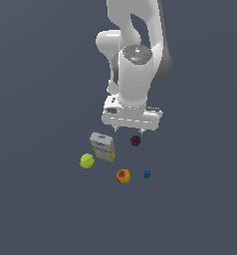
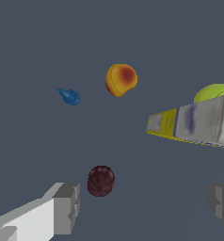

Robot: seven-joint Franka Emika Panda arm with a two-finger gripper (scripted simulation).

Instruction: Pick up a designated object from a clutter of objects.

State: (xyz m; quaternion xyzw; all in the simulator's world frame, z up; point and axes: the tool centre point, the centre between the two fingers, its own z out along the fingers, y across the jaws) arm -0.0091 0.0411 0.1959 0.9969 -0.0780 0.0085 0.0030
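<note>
Gripper (image 2: 142, 204) of mine hangs wide open over the clutter.
Below, the dark maroon ball (image 1: 135, 141) rests on a plain slate-grey floor (image 1: 41, 209), near the carton box (image 1: 102, 147); the floor's flat grey fills both views.

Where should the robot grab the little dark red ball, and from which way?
Best around the middle of the dark maroon ball, coming straight down. It is round, so any two opposite sides should do. It sits apart from the carton, leaving room for the open end effector fingers.
</note>
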